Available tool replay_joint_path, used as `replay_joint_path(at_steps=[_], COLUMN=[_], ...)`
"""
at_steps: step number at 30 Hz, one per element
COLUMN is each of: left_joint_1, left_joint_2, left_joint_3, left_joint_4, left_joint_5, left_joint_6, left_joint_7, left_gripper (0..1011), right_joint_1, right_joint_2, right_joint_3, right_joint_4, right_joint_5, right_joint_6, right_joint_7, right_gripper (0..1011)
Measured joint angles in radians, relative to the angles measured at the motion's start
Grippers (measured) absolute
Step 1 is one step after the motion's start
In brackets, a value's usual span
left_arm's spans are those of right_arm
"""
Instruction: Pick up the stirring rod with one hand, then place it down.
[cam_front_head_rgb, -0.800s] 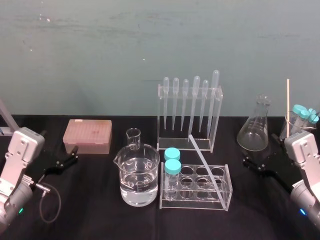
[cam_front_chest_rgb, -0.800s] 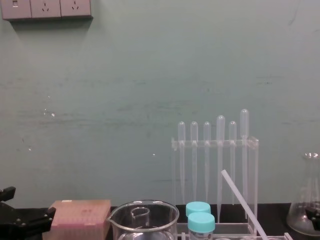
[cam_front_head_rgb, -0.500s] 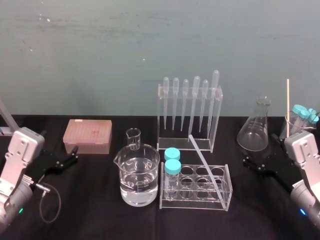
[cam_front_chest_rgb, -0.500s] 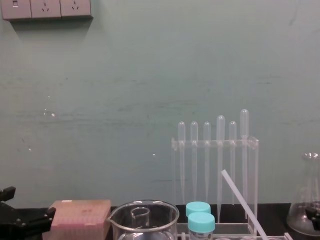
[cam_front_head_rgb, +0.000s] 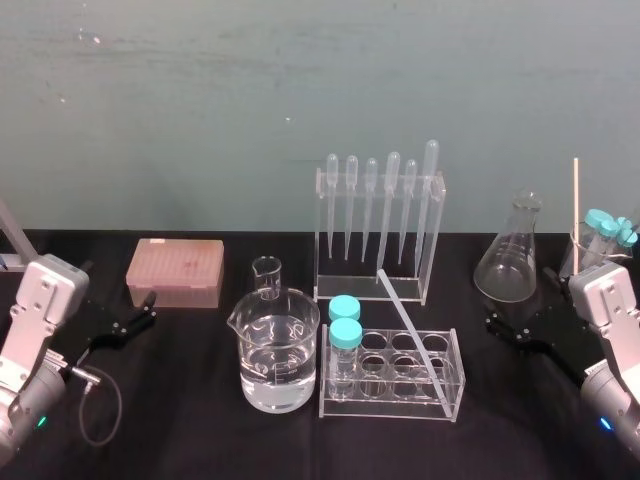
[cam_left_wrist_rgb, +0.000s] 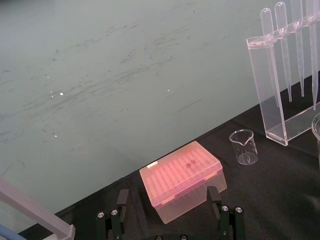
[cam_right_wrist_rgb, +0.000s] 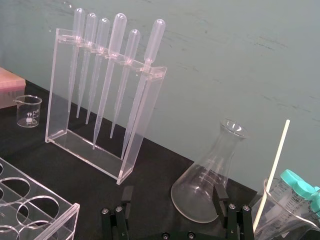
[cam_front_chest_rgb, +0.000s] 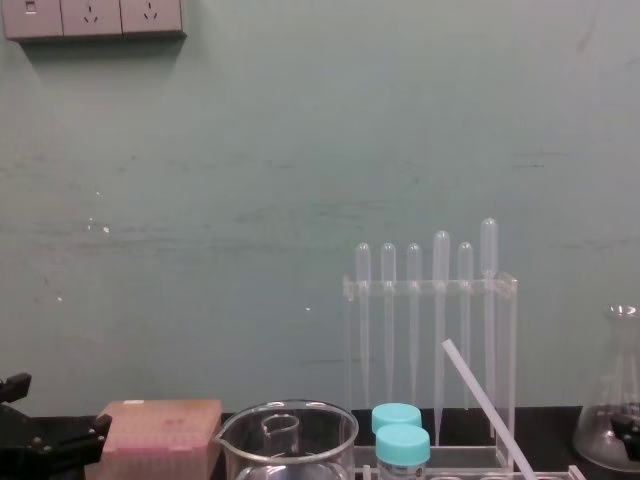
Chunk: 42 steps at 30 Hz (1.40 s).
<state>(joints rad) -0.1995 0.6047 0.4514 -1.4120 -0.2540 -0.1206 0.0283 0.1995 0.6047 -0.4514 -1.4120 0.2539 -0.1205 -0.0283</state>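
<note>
Two black, blocky-fingered grippers sit low at opposite ends of the black table (cam_front_head_rgb: 200, 440), both well apart from the glassware in the middle. The left gripper (cam_left_wrist_rgb: 168, 191) has its fingers spread wide with nothing between them, facing a pink lidded tip box (cam_front_head_rgb: 175, 272). The right gripper (cam_right_wrist_rgb: 173, 190) is spread and empty too, facing a clear glass conical flask (cam_front_head_rgb: 510, 255).

The long, thin, translucent whitish stirring rod (cam_front_head_rgb: 412, 335) stands tilted in a clear acrylic test-tube rack (cam_front_head_rgb: 390, 408). Its lower end is down at the rack's front right, and its upper end leans back towards the base of the tall clear pipette rack (cam_front_head_rgb: 375, 235) behind. Two tubes with teal caps (cam_front_head_rgb: 345, 320) stand at the rack's left end, just beside a glass beaker of water (cam_front_head_rgb: 273, 360).
</note>
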Motion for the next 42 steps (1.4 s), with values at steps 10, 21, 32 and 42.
replay_joint_path(at_steps=[10, 21, 32, 42], left_joint_1=[0.000, 0.000, 0.000, 0.000], left_joint_2=[0.000, 0.000, 0.000, 0.000], left_joint_3=[0.000, 0.000, 0.000, 0.000], left_joint_4=[0.000, 0.000, 0.000, 0.000], left_joint_5=[0.000, 0.000, 0.000, 0.000], left_joint_6=[0.000, 0.000, 0.000, 0.000], left_joint_7=[0.000, 0.000, 0.000, 0.000], left_gripper=[1000, 1000, 1000, 1000], right_joint_1=[0.000, 0.000, 0.000, 0.000], right_joint_2=[0.000, 0.000, 0.000, 0.000], right_joint_3=[0.000, 0.000, 0.000, 0.000], right_joint_4=[0.000, 0.000, 0.000, 0.000], right_joint_5=[0.000, 0.000, 0.000, 0.000], right_joint_6=[0.000, 0.000, 0.000, 0.000], right_joint_7=[0.000, 0.000, 0.000, 0.000], right_gripper=[1000, 1000, 1000, 1000])
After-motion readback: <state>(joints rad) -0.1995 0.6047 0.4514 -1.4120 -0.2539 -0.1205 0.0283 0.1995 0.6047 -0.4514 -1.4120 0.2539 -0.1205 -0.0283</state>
